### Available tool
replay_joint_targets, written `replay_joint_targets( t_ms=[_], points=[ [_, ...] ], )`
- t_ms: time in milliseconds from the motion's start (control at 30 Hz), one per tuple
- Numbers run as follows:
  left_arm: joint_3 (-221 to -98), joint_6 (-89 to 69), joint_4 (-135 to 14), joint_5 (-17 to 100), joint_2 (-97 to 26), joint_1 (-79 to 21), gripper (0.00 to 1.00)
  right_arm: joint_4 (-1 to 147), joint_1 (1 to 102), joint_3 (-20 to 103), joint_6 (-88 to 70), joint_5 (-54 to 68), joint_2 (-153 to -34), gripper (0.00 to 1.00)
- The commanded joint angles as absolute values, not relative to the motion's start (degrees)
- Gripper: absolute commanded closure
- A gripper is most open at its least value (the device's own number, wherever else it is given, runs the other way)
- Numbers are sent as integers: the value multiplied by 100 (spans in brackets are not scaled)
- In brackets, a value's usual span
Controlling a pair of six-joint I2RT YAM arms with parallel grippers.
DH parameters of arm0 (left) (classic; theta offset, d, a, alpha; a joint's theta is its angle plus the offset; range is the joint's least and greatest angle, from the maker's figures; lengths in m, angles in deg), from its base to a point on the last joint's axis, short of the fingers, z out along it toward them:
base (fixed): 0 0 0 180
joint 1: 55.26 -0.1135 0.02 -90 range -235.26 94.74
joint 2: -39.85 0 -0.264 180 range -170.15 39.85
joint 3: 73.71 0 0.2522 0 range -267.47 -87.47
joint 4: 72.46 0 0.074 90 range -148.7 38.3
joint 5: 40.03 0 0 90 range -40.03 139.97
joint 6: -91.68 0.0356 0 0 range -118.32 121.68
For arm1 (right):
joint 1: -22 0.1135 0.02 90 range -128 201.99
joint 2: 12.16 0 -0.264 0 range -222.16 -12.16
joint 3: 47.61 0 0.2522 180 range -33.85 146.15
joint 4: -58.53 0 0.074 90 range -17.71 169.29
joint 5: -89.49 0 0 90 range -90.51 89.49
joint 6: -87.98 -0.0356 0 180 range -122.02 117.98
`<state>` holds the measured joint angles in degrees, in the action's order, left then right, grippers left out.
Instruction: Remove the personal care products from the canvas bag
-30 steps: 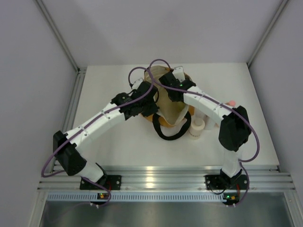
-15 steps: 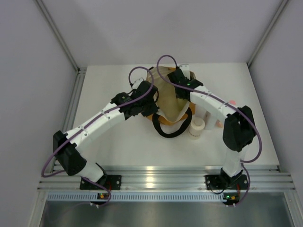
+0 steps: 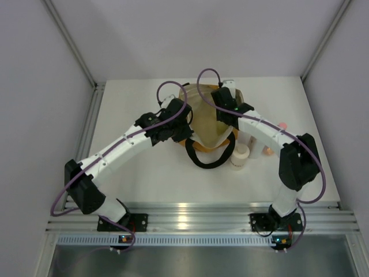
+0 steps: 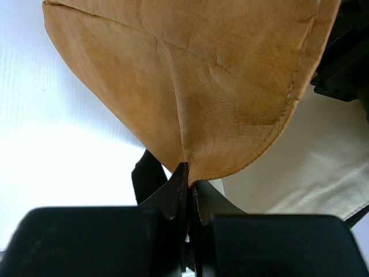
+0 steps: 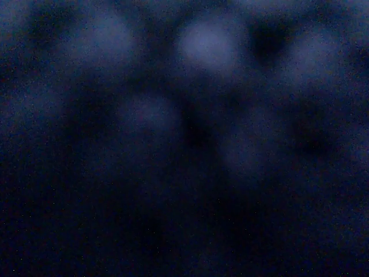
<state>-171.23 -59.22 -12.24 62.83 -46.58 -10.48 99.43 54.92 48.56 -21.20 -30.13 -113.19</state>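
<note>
Canvas bag (image 3: 203, 118) and both arms crowd the desk's (image 3: 167, 184) far middle, the left pincer (image 4: 187, 179) clamped on the bag's edge. A cream jar (image 3: 240, 154) and a pale bottle (image 3: 252, 140) block the bag's right side; bare desk lies open left and front.

One mustard-orange canvas bag (image 3: 202, 124) was in view, with one black loop handle (image 3: 207, 162) clearly showing. Three small containers stood outside it, all well right of the left gripper (image 4: 189, 180): one squat cream-white jar (image 3: 240, 154), one pale white-topped bottle (image 3: 252, 140) and one orange bottle with pink cap (image 3: 268, 150).
</note>
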Motion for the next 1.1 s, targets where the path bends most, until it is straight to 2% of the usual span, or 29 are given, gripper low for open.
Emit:
replay_joint_targets(
  t_ms=[0, 200, 767, 1067],
  points=[
    [-17096, -5834, -1334, 6306, -4690, -1079, 100, 9902, 5399, 4482, -2127, -2284, -11149, 100],
    [-17140, -5808, -1335, 6368, -4733, -1087, 100, 9392, 5539, 4437, -1855, -1905, -10647, 100],
    [-17176, -5826, -1334, 6517, -4725, -1158, 100, 8978, 5724, 4455, -1424, -983, -10163, 100],
    [-17176, -5808, -1334, 6544, -4716, -1246, 100, 9013, 5873, 4525, -1327, -1000, -9750, 100]
  ],
)
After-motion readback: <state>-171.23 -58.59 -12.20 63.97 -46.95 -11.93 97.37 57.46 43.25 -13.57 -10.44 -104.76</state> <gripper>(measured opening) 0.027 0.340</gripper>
